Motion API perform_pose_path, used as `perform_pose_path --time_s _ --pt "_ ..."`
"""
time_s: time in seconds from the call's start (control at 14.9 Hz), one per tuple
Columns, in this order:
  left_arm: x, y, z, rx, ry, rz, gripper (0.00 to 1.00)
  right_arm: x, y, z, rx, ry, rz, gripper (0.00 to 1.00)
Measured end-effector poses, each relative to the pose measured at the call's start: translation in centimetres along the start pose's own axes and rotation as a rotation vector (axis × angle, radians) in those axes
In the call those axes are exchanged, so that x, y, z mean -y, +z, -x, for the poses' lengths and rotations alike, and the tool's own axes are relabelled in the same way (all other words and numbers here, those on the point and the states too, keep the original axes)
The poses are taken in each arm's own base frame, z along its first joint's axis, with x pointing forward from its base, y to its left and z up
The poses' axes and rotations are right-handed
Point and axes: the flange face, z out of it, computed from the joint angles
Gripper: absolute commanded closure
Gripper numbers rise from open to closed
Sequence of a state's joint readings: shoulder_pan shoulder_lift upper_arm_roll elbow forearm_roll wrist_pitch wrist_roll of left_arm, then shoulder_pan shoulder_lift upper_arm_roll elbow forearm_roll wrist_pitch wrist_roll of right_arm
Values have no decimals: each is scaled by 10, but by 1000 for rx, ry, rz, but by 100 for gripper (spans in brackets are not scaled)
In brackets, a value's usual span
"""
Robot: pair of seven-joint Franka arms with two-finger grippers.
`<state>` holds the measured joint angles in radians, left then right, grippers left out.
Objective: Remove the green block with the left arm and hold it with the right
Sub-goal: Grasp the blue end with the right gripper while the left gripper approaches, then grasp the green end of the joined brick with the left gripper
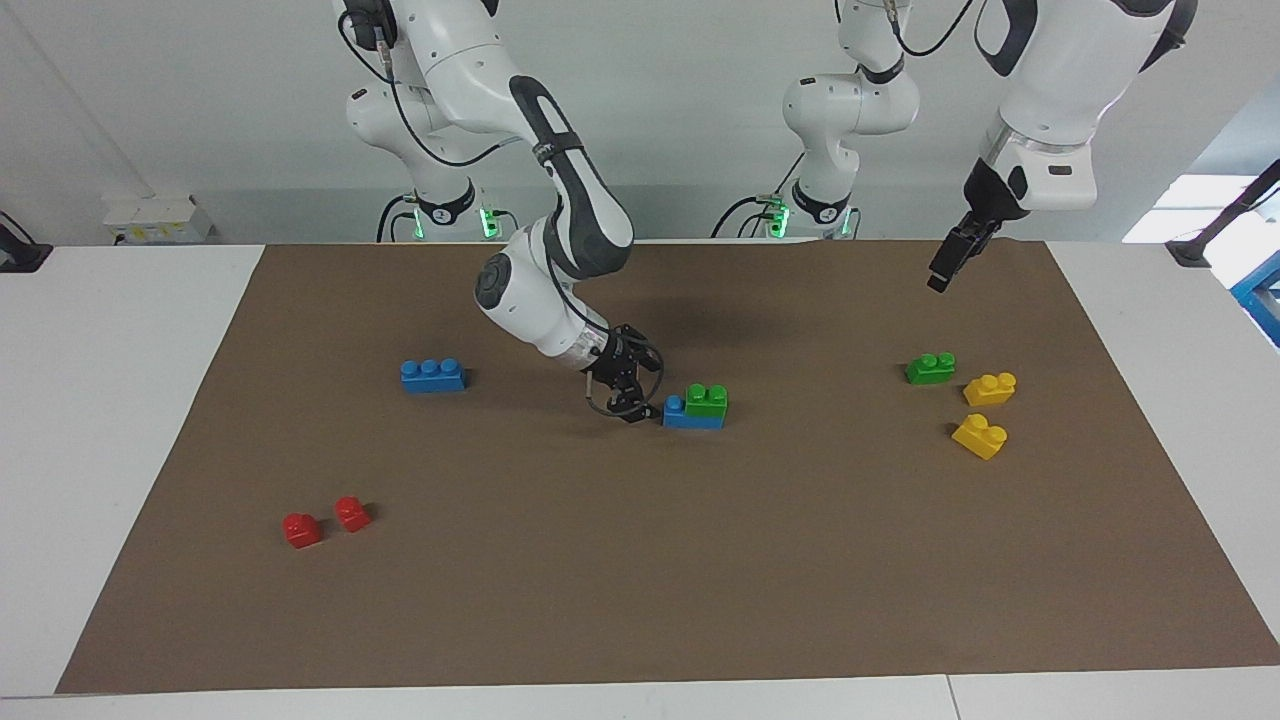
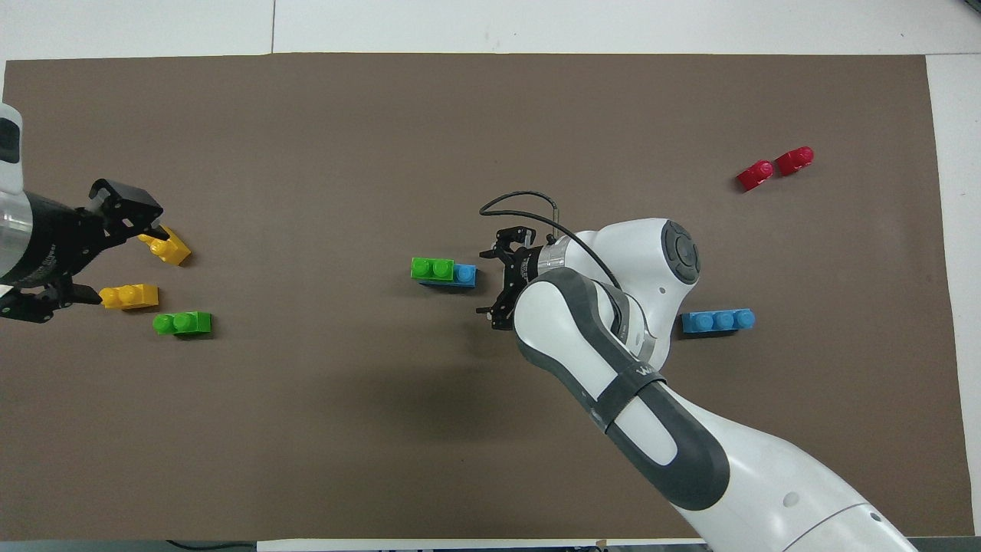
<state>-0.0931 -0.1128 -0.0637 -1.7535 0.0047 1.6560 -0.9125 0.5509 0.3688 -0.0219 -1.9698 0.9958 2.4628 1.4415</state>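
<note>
1. Green block [image 1: 707, 399] sits stacked on a blue brick [image 1: 690, 415] mid-mat, covering the two studs toward the left arm's end. One blue stud is bare on the end toward the right arm.
2. Right gripper [image 1: 628, 388] is low over the mat, just beside the bare-stud end of the blue brick. Fingers are spread apart and hold nothing; in the overhead view they open toward the stack [image 2: 490, 280]. No contact yet as far as I can tell.
3. Left gripper [image 1: 948, 262] hangs in the air near the left arm's end of the mat, over the spot by the loose bricks. Fingers apart, empty.
4. Other bricks: a second green brick [image 1: 930, 368] and two yellow bricks [image 1: 989, 388] [image 1: 980, 436] lie loose toward the left arm's end. A lone blue brick [image 1: 433, 375] and two red bricks [image 1: 301, 530] [image 1: 351, 513] are toward the right arm's end.
5. Step, my read: right arm is on approach to clamp the blue base and steady the stack. Removal not started, block is on its base.
6. Next move likely needs the right fingers to straddle the blue brick's bare end and close, staying clear of the green block.
7. Then the left arm has to travel to the stack, grip the green block across its sides and pull up.
8. Risk: nudging the stack sideways before the grip closes.
</note>
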Motion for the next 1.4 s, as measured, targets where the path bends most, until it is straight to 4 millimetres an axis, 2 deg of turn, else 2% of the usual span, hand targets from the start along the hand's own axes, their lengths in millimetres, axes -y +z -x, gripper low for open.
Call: perform_pose_path --time_s 0.4,0.67,0.94,1.0,1.2,1.4 --pt "-23 21 48 5 -254 44 0 0 18 -8 -7 20 -15 6" --pt "-41 41 73 29 -406 71 0 3 20 -4 -1 23 -37 7" --pt "-57 65 99 50 -528 88 0 -2 29 3 -11 5 -55 10" --pt "-61 71 105 56 -550 86 0 -3 30 4 -13 2 -60 12" --pt "-81 93 119 68 -610 86 0 -3 31 6 -13 -7 -62 29" --pt "-104 121 130 76 -659 93 0 -3 33 3 -17 -38 -60 40"
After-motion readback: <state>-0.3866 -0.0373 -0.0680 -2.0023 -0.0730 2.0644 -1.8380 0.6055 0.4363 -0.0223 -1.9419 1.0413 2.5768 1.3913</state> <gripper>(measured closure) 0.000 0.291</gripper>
